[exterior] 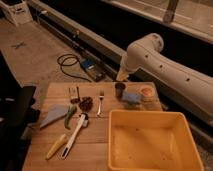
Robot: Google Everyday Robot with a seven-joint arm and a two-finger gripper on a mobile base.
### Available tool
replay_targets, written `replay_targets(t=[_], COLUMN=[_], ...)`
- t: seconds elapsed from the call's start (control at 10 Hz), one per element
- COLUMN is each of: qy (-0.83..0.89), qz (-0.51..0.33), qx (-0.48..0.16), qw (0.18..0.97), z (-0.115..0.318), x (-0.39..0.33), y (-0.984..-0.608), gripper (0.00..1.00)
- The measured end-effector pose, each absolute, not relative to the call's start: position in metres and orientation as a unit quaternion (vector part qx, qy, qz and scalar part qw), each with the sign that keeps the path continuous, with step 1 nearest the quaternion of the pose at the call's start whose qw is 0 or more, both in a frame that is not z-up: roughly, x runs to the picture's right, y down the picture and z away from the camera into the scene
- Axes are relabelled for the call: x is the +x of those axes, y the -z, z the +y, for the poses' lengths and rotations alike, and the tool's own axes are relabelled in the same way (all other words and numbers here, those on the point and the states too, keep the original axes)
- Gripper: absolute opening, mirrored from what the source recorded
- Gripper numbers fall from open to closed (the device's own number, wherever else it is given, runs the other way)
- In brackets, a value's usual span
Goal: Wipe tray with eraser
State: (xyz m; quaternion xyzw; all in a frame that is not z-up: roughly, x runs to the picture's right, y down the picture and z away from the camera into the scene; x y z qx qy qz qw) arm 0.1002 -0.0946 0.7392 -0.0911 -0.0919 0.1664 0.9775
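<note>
Gripper [122,76] hangs just beyond the tray's [148,114] far-left corner; grip state: can't tell. Tray yellow, raised walls, rounded corners. Eraser [74,93] pale, dark-striped, just beyond tray's far edge on tabletop [96,142].

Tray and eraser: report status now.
Gripper at table's far edge, by dark cup. Eraser untouched, just beyond tray's far edge. Fork left of it and tray.
</note>
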Motion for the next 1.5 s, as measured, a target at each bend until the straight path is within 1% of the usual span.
replay_targets(t=[0.3, 0.5, 0.8, 1.1, 1.3, 1.5], qy=[-0.167, -0.16, -0.164, -0.181, -0.221, -0.242], qz=[-0.093, -0.097, -0.11, -0.109, -0.111, -0.114], qx=[-0.094, -0.107, -0.133, -0.163, -0.207, -0.225], qw=[0.977, 0.976, 0.971, 0.964, 0.947, 0.937], z=[-0.095, -0.091, -0.075, -0.057, -0.05, -0.046], x=[0.099, 0.085, 0.029, -0.034, -0.072, -0.086], y=[-0.741, -0.754, -0.787, -0.832, -0.864, -0.881], gripper=[0.66, 0.66, 0.66, 0.66, 0.66, 0.66])
